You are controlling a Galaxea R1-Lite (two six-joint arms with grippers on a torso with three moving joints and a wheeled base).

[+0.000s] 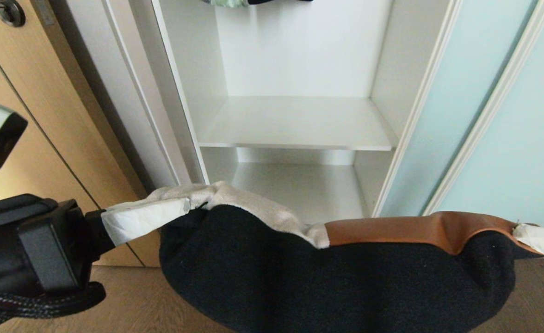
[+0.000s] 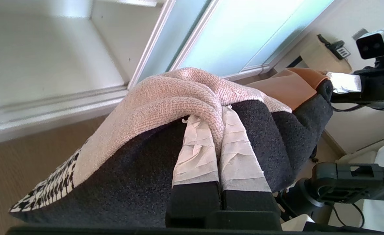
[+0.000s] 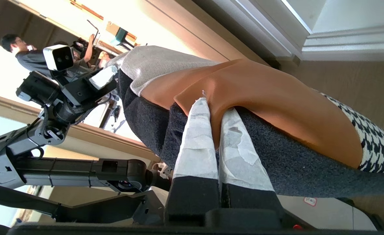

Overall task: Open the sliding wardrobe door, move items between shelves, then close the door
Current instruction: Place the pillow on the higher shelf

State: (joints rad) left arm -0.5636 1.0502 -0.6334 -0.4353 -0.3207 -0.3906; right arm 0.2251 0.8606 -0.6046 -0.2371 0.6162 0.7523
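The patchwork cushion [image 1: 336, 277] hangs in front of the open wardrobe, above the floor, with its black back toward the head camera and its off-white and rust-orange edge on top. My left gripper [image 1: 186, 208] is shut on its off-white corner. The left wrist view shows the taped fingers [image 2: 197, 153] of the left gripper [image 2: 211, 114] pinching a fold of the cushion [image 2: 130, 169]. My right gripper [image 1: 524, 231] is shut on the orange corner; that gripper [image 3: 215, 107] clamps the cushion [image 3: 270, 101]. The sliding wardrobe door [image 1: 475, 115] stands slid to the right. Two white shelves [image 1: 299, 125] [image 1: 299, 185] lie bare inside.
A tan wooden door [image 1: 45, 115] stands left of the wardrobe frame. Grey-brown wood-grain floor [image 1: 128, 300] lies under the cushion. Some fabric [image 1: 225, 2] shows at the wardrobe's top edge. People [image 3: 15, 49] stand far behind in the right wrist view.
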